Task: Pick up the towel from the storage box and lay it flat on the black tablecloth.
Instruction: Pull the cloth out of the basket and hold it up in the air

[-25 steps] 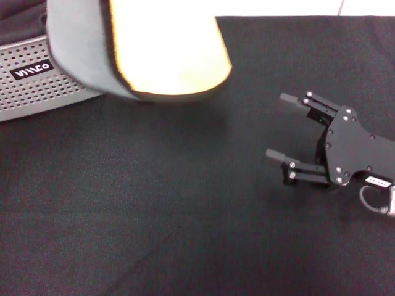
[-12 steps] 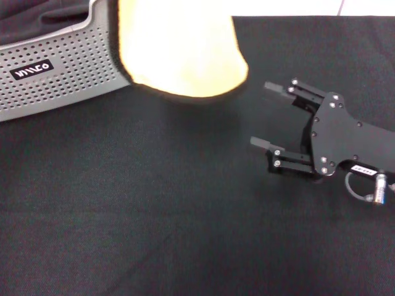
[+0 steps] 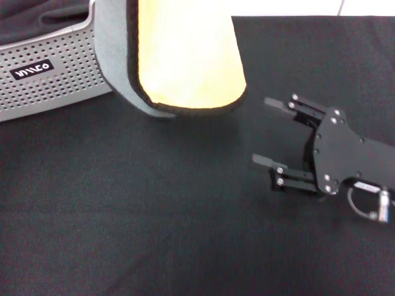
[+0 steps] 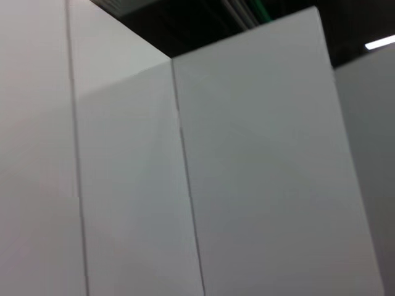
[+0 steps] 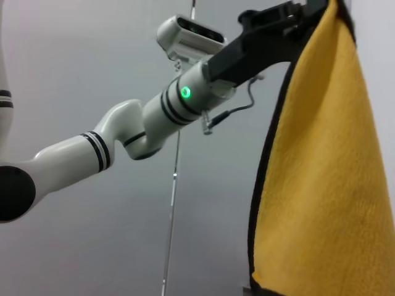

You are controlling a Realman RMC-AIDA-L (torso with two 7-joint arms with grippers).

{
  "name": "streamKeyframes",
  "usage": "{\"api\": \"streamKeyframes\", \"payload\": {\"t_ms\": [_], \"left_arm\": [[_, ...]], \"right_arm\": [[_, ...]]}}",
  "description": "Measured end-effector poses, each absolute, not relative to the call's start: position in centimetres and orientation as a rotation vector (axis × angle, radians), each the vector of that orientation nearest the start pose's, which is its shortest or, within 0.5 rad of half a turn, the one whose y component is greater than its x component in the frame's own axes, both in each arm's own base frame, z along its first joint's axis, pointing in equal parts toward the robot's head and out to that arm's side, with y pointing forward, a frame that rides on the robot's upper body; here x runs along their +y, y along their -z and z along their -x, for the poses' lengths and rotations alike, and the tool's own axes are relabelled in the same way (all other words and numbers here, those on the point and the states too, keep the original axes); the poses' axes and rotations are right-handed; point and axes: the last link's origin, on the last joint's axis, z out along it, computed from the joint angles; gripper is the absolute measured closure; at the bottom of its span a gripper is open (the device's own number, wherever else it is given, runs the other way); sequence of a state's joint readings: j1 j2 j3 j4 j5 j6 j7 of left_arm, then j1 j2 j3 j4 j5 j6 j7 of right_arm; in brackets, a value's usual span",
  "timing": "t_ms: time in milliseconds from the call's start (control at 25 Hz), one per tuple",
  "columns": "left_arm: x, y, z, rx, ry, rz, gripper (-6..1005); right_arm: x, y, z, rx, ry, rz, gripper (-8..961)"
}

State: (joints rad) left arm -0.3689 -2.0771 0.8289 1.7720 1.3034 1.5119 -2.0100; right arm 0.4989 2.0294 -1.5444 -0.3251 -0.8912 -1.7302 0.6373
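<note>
1. The left claw [image 5: 290,15] is showing only in the right wrist view, at the end of a white arm with black bands and a green light; it is pinching the top edge of the towel [image 3: 185,58] and holding it up in the air.
2. The storage box [image 3: 49,77] is sitting at the far left of the head view on the black tablecloth [image 3: 154,216], its perforated grey wall and black label with a white logo facing the camera. A dark cloth [image 3: 37,18] is lying inside it, peeking over the rim.
3. Just right of the box, the towel is hanging down from above the head view's top edge. Its yellow-orange face is turned toward the camera, a strip of the grey face is folding forward along its left side, and a dark trim is running round the edge. Its lower rounded edge is hanging over the tablecloth beside the box's right end; whether it is touching the cloth cannot be told.
4. The black tablecloth is covering the counter across nearly the whole head view.
5. The right claw [image 3: 268,132] is hovering low over the tablecloth at the right, apart from the towel, its two fingers spread wide and gripping nothing, pointing left toward the towel.
</note>
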Motion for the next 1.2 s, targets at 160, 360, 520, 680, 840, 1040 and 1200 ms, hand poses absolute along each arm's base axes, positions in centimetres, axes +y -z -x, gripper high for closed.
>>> {"api": "streamKeyframes", "payload": {"t_ms": [160,360,520,680,840,1040,1200], "left_arm": [[28.2,-18.8,7.2,0.119,1.164,2.453,989],[27.2,-18.8,7.4,0.216,1.109,2.55,989],[27.0,-18.5,8.1,0.282,1.093,2.667,989],[27.2,-18.5,8.2,0.316,1.157,2.749,989],[27.7,-18.7,8.0,0.31,1.204,2.753,990],[28.4,-18.6,7.3,0.319,1.269,2.758,990],[28.5,-19.0,7.4,0.3,1.308,2.729,990]], "right_arm": [[27.1,2.9,-22.6,-0.04,-1.34,2.498,208],[25.6,0.8,-24.5,-0.003,-1.375,2.411,213],[24.7,-0.7,-26.1,0.019,-1.368,2.317,218],[25.8,-0.8,-26.2,-0.045,-1.282,2.28,222],[28.3,1.6,-25.0,-0.135,-1.127,2.353,227],[30.3,5.0,-23.7,-0.301,-0.925,2.448,233],[30.2,6.3,-22.5,-0.503,-0.866,2.382,237]]}}
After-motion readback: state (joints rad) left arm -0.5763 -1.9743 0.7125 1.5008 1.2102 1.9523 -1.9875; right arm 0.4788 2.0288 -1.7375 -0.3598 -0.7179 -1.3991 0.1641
